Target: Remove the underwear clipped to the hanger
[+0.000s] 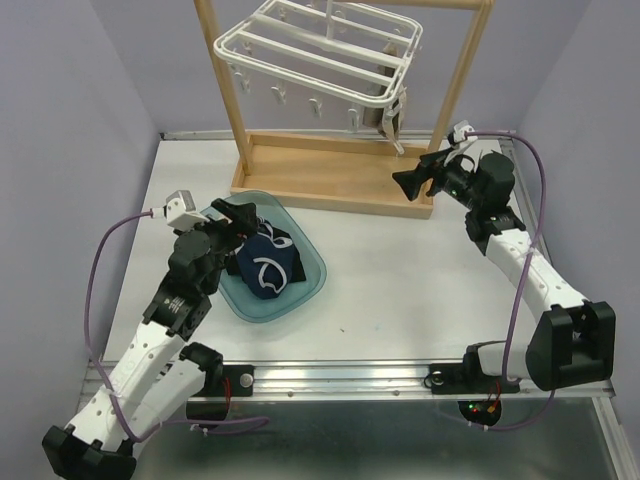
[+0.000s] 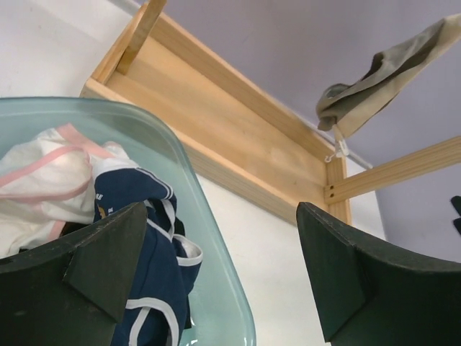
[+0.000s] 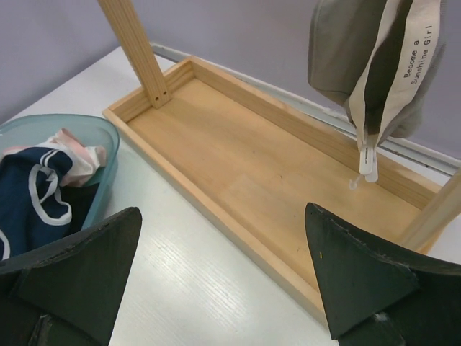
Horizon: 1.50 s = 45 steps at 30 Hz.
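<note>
Progress good: navy underwear [image 1: 265, 270] & pink-white pc [image 2: 43, 180] in tub [image 1: 305, 290]; one beige pc [image 3: 374, 65], seemingly the last, hangs clipped at R corner of hanger [image 1: 300, 72]; L gripper [image 1: 240, 222] open over tub; R gripper [image 1: 412, 175] open nr beige pc.

The table [image 1: 400, 290] is white and flat. Pale purple walls stand round it: a back wall [image 1: 165, 60], a left wall [image 1: 50, 150] and a right wall [image 1: 600, 100]. A light wooden stand [image 1: 330, 190] sits at the far side of the table, near the back wall. It has two tall posts and a low base like a box. A shiny metal rail [image 1: 350, 375] runs along the near edge of the table. The light is soft and even.
</note>
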### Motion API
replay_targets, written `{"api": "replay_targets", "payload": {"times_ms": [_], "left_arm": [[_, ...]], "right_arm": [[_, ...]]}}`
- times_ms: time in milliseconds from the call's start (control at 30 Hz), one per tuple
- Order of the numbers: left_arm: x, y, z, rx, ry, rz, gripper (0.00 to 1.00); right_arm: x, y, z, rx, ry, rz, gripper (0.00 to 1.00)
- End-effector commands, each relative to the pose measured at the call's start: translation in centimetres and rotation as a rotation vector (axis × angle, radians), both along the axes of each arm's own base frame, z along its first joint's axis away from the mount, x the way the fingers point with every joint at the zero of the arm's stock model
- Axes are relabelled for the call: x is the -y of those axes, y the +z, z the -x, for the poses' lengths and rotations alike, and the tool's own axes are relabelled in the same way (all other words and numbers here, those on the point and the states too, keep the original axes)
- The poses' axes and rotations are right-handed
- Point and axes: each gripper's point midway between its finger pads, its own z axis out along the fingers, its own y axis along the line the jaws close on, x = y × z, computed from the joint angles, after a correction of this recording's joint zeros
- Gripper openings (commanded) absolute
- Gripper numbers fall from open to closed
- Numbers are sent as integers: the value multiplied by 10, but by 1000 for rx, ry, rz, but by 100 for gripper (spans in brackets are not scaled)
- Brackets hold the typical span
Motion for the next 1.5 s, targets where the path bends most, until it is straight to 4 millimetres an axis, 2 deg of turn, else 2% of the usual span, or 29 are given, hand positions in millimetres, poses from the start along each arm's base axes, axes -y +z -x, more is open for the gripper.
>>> {"api": "replay_targets", "payload": {"times_ms": [0,200,333,433,500,567,600,633,700,767,800,867,900,967,1000,1033,1067,1100,1133,1167,1200,1233,1267,1300,1367,1467], "left_arm": [[-2,49,13,119,-49,-48,96],[6,90,38,277,-198,-220,96],[3,109,49,358,-227,-337,96],[1,97,48,342,-235,-419,96],[1,85,45,329,-239,-466,96],[0,73,42,311,-238,-490,96],[0,68,40,317,-237,-497,96],[0,64,40,315,-236,-499,96],[0,57,39,324,-230,-495,96],[0,53,40,334,-230,-493,96],[-1,53,42,351,-227,-496,96],[-2,55,44,366,-224,-505,96],[-3,55,45,370,-219,-509,96],[-7,56,46,379,-203,-516,96],[-8,57,47,383,-200,-518,96],[-8,57,47,388,-198,-518,96],[-8,58,48,392,-197,-520,96],[-9,57,48,391,-196,-522,96],[-8,56,47,388,-197,-523,96],[-9,56,47,390,-196,-525,96],[-8,54,47,386,-199,-527,96],[-9,55,47,388,-197,-526,96],[-9,54,46,385,-196,-529,96],[-9,54,46,385,-195,-527,96],[-9,52,44,377,-198,-533,96],[-6,50,41,371,-211,-537,96]], "right_arm": [[10,-9,-8,20,-45,44,100],[1,-29,-14,-18,26,97,100],[1,-32,-23,-18,27,122,100],[0,-36,-25,-14,44,140,100],[-2,-32,-30,-8,48,139,100],[-4,-41,-42,-46,40,136,100],[-3,-32,-51,-40,24,137,100],[-5,-41,-58,-66,19,138,100],[-5,-32,-73,-52,-15,142,100],[-10,-37,-86,-57,-44,158,100],[-6,-27,-98,-34,-99,167,100],[-4,-26,-112,-26,-157,179,100],[-9,-36,-121,-43,-168,190,100],[-10,-23,-137,-10,-224,186,100],[-6,-37,-149,-30,-274,199,100],[-7,-36,-156,-21,-299,201,100],[-12,-25,-164,22,-323,189,100],[-10,-24,-171,38,-357,185,100],[-1,-34,-183,33,-445,187,100],[1,-25,-191,58,-489,174,100],[10,-19,-199,76,-558,168,100],[11,-34,-208,58,-581,182,100],[13,-35,-213,63,-599,189,100],[14,-24,-219,93,-616,183,100],[12,-32,-227,105,-610,206,100],[7,-24,-238,136,-603,190,100]]}}
